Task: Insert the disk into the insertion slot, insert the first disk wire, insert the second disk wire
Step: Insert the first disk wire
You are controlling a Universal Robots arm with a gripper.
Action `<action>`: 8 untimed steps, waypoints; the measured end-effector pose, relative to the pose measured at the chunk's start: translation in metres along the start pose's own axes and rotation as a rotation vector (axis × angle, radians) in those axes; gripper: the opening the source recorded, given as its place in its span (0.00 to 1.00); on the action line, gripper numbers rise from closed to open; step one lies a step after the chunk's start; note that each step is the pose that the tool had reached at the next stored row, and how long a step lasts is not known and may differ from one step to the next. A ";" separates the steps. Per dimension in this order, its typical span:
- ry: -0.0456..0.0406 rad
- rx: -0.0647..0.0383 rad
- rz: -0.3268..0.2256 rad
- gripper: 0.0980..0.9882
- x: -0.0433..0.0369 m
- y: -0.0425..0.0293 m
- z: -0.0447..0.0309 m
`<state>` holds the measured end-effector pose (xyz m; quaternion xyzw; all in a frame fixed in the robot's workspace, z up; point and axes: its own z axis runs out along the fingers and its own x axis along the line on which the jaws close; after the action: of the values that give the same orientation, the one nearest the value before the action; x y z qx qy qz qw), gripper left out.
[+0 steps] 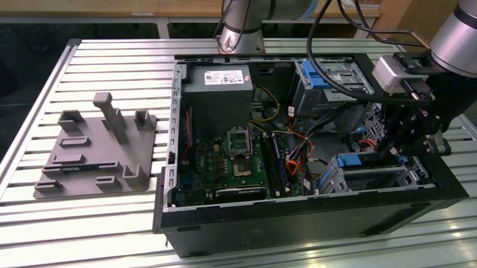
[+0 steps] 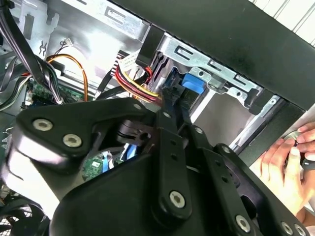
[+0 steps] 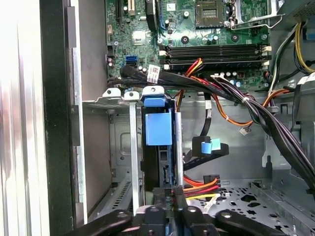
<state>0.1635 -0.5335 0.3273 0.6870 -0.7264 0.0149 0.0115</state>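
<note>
Slatted metal table [image 1: 111, 56] under an open case [image 1: 298, 218]. Down inside slot [image 3: 110, 147], by the case wall: disk [image 3: 158, 129], on edge, blue carrier tab showing. Rigid, fairly heavy, already home. Just beside its end, gripper [image 3: 173, 195], fingers [image 2: 170, 142] pinched together on the black plug of wire [image 3: 199, 187], red, yellow and black strands trailing off. Probably light, that plug, and stiff, but on a springy, tugging lead; best held square across the flat sides, never by the strands. Pins likely fragile, so no forcing at an angle. Hand [image 2: 288, 164] resting at the case rim.
</note>
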 end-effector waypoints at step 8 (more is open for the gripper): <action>-0.0003 0.000 0.000 0.36 -0.0010 0.0000 -0.0145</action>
<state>0.1635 -0.5320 0.3418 0.6870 -0.7264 0.0148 0.0114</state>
